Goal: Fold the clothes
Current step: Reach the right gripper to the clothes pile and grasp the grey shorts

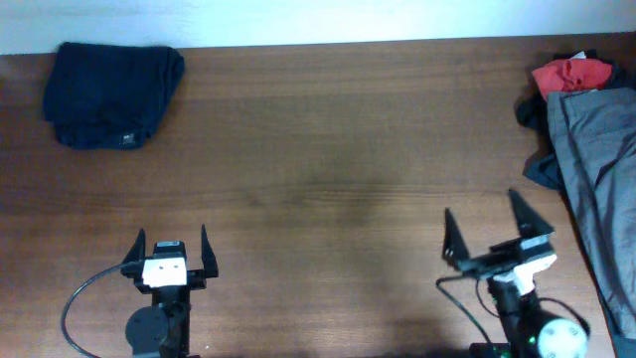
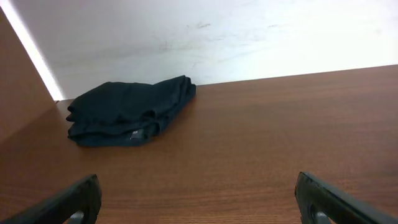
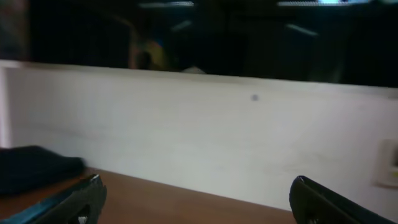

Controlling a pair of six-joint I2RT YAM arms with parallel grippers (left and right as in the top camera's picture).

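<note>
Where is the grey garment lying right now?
In the overhead view, the grey garment lies at the right edge of the table, just below the red garment, right of the right gripper.

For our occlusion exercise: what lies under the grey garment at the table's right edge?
A black garment peeks out from under the grey garment on its left; a red garment shows at its far end. How far they extend beneath is covered.

The grey garment (image 1: 599, 174) runs off the right edge.
</note>
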